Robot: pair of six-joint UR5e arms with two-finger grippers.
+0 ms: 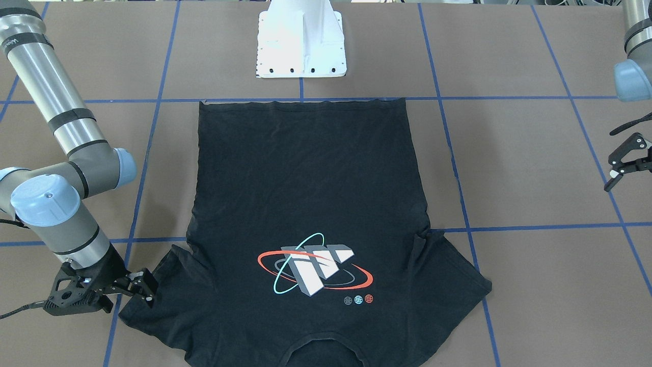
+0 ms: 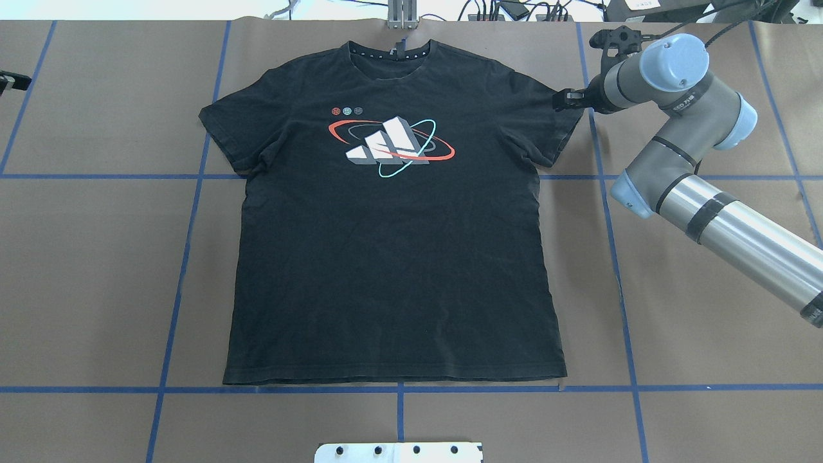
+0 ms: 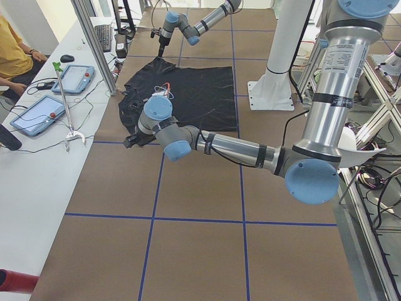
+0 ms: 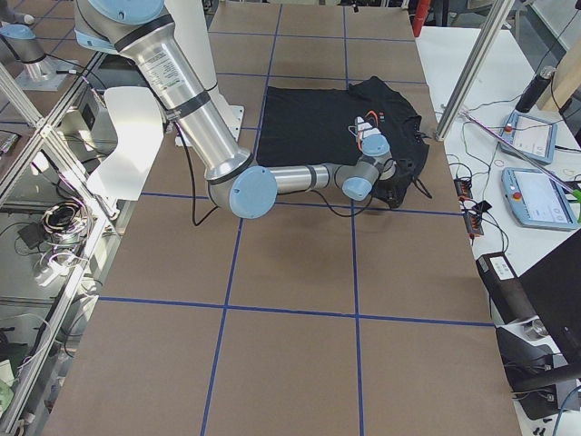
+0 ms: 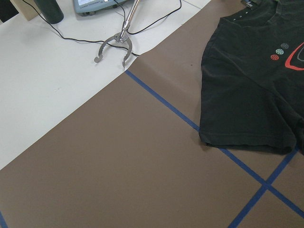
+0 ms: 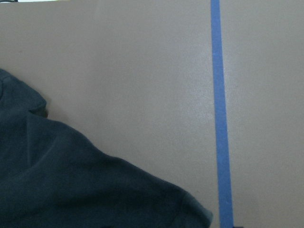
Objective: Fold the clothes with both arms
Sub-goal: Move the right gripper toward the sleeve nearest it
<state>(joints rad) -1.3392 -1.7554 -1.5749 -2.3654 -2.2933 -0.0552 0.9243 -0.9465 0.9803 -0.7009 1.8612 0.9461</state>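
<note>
A black T-shirt (image 2: 392, 270) lies spread flat, graphic (image 2: 389, 145) up, in the middle of the brown table (image 2: 96, 257). Its hem is near the robot's white pedestal base (image 1: 301, 46) and its collar is at the far side.

The right gripper (image 1: 145, 290) sits low at the outer edge of the shirt's right-hand sleeve (image 2: 553, 122), fingertips touching the cloth. Its claw is still open and just starting to close, not yet pinching the sleeve. Its own wrist camera shows no fingers, just dark cloth and a strip of blue tape (image 6: 219, 118).

The left gripper (image 1: 619, 165) hangs well apart from the shirt, past the other sleeve, with its claw spread wide and nothing in it. It is cut off by the picture edge in the front view, and only a sliver shows from overhead.

The collar is cropped in the front view, and the pedestal base is cropped from overhead.

On the white side table lie a metal grabber tool (image 5: 114, 47) and tablets (image 3: 72, 78), with a seated person (image 3: 15, 50) mostly out of frame.
</note>
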